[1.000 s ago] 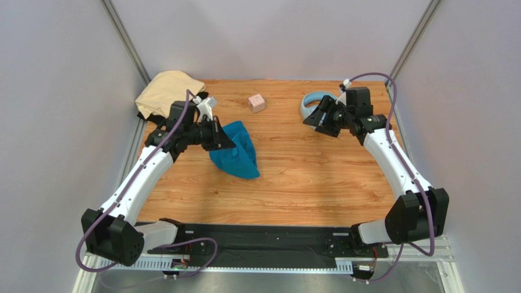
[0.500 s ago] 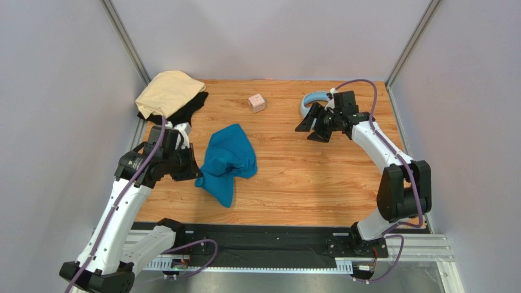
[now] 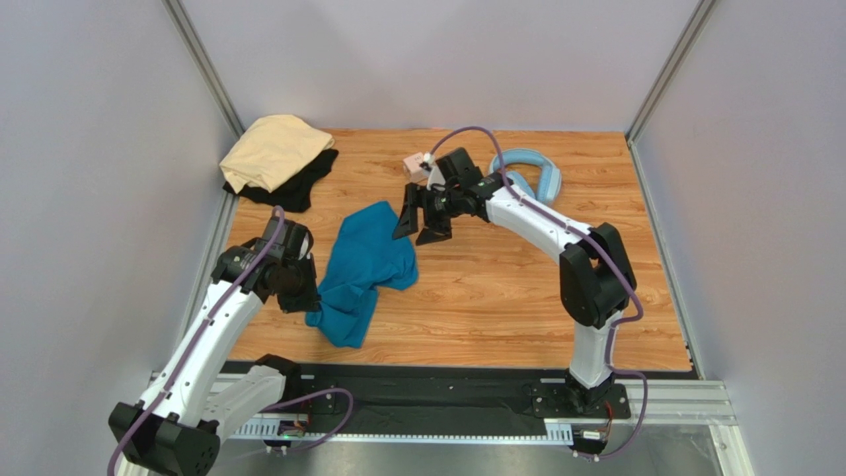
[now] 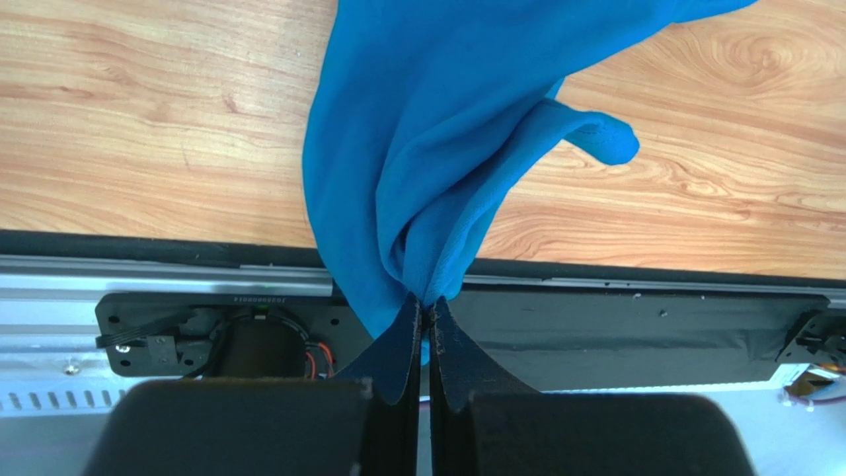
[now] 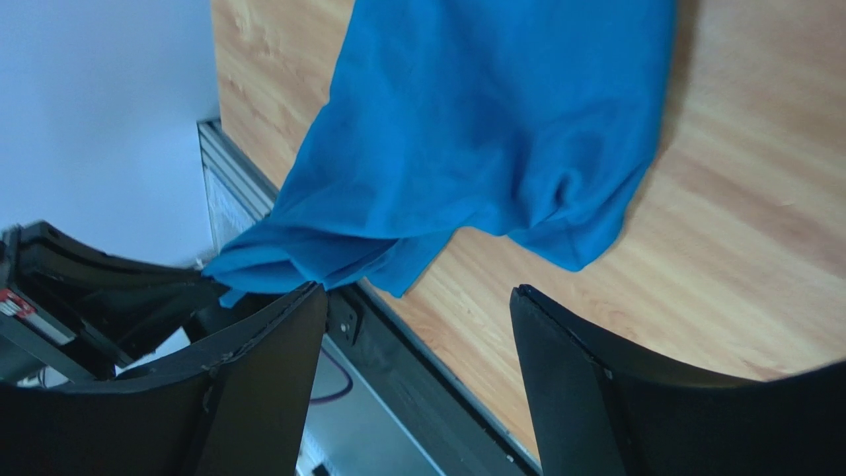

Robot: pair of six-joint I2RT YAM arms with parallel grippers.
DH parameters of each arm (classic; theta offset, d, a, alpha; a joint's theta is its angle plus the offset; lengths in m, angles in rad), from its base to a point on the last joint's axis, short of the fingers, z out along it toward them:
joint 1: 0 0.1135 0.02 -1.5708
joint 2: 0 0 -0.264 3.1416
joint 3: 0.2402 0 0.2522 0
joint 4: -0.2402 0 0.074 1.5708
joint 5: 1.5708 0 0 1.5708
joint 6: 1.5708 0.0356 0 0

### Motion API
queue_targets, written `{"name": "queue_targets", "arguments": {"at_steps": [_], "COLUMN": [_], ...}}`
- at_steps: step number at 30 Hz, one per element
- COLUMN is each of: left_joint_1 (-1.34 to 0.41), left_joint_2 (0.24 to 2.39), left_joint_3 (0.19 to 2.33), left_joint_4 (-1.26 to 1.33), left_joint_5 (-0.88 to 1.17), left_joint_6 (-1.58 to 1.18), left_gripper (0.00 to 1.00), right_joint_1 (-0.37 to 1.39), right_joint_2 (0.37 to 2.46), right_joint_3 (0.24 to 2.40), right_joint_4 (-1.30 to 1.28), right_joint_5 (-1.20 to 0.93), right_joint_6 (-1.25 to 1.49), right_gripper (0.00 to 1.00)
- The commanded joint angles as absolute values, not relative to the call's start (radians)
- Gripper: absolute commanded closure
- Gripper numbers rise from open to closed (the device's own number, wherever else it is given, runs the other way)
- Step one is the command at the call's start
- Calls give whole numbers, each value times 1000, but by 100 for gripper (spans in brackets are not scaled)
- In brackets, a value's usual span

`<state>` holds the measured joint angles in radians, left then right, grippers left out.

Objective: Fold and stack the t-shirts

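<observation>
The teal-blue t-shirt [image 3: 359, 268] lies crumpled left of the table's middle, its near end lifted. My left gripper [image 3: 306, 300] is shut on that bunched edge [image 4: 437, 178], and the cloth trails away from the pinched fingers. My right gripper [image 3: 421, 220] hovers open just right of the shirt's far corner, nothing between its fingers [image 5: 268, 387]; the teal-blue t-shirt [image 5: 496, 129] fills the view beyond them. A pale tan t-shirt [image 3: 273, 149] rests on a black t-shirt [image 3: 298, 184] in the far left corner.
Light-blue headphones [image 3: 531, 174] lie at the back right, and a small pink cube [image 3: 414, 165] sits behind the right wrist. The black base rail [image 3: 427, 387] runs along the near edge. Grey walls close both sides.
My left gripper has pulled the teal-blue shirt toward the near left. The right arm has swung from the headphones leftward to the shirt's far corner, its jaws widening.
</observation>
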<state>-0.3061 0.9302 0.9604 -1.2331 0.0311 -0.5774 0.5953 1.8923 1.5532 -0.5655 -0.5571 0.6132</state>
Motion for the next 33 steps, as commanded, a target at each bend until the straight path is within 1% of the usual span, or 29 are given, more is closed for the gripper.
{"name": "queue_targets", "arguments": {"at_steps": [1, 9, 18, 23, 25, 27, 30, 31, 32, 33], "left_joint_1": [-305, -305, -305, -307, -305, -305, -305, -305, -305, -305], "left_joint_2": [988, 1023, 977, 945, 946, 951, 960, 963, 969, 979], "left_joint_3": [991, 965, 953, 948, 946, 937, 922, 917, 917, 917], "left_joint_4": [-1169, -1114, -1117, -1121, -1121, -1112, -1089, -1077, -1071, -1065], "left_joint_5": [29, 9, 2, -41, -44, -41, -29, -29, -29, -26], "left_joint_6": [-565, -535, -529, -520, -515, -512, -508, -506, -505, -503], "left_gripper": [100, 100, 100, 100, 100, 100, 100, 100, 100, 100], "right_joint_1": [618, 663, 719, 729, 729, 730, 732, 732, 732, 732], "right_joint_2": [1962, 2060, 2275, 2381, 2402, 2413, 2416, 2413, 2411, 2395], "right_joint_3": [1626, 1664, 1897, 2028, 2034, 2033, 2020, 2019, 2019, 2016], "right_joint_4": [-675, -709, -801, -910, -942, -959, -959, -959, -962, -966], "right_joint_5": [-598, -574, -555, -545, -541, -551, -580, -586, -587, -569], "right_joint_6": [614, 597, 565, 531, 526, 523, 508, 503, 494, 491], "right_gripper": [26, 26, 26, 29, 29, 32, 64, 81, 92, 100]}}
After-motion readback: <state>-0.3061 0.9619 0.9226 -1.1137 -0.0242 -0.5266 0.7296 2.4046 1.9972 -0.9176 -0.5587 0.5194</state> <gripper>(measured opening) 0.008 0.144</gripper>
